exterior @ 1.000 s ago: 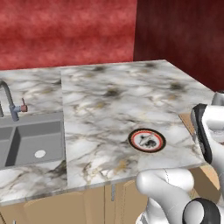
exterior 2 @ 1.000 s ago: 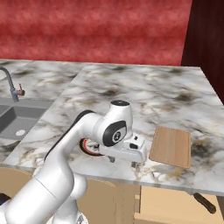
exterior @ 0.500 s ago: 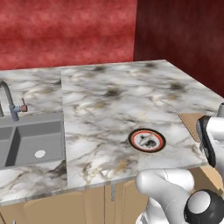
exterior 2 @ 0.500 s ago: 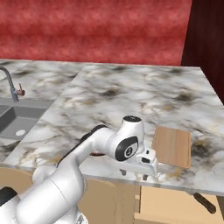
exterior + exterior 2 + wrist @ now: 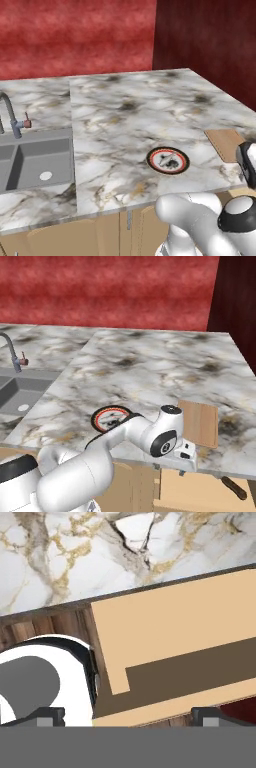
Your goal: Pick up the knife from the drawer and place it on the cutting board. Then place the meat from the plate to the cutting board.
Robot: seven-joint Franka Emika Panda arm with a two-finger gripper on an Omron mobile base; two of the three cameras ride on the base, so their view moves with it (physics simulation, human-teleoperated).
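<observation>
Reaches forward and low from the base, white arm (image 5: pixel 85 471) bent at a rounded elbow, forearm running toward 3 o'clock in the right base view. Ends in a dark-jointed wrist (image 5: pixel 165 443) with the hand pointing down and toward 4 o'clock. Gripper (image 5: pixel 128 717) shows two small dark finger tips (image 5: pixel 47 716), set wide apart near the bottom corners of the hand view, nothing between them, so probably spread.
</observation>
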